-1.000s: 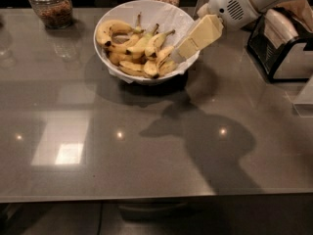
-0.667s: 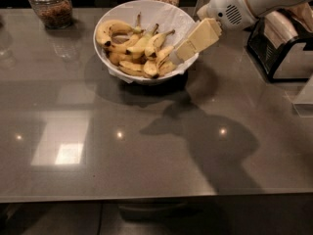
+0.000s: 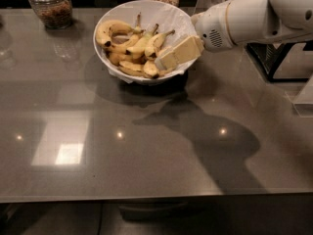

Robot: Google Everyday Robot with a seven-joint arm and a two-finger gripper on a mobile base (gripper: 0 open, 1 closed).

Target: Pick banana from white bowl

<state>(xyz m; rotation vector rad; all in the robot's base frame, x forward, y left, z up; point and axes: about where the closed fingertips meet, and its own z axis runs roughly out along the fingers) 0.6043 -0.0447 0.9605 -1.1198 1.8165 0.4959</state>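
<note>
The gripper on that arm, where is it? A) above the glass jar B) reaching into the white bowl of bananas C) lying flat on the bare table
B: the gripper extends over the rim of the white bowl, its tip right beside the bananas.

Arm lowered; end effector now flatter, tip over right side of white bowl, beside bananas.
</note>
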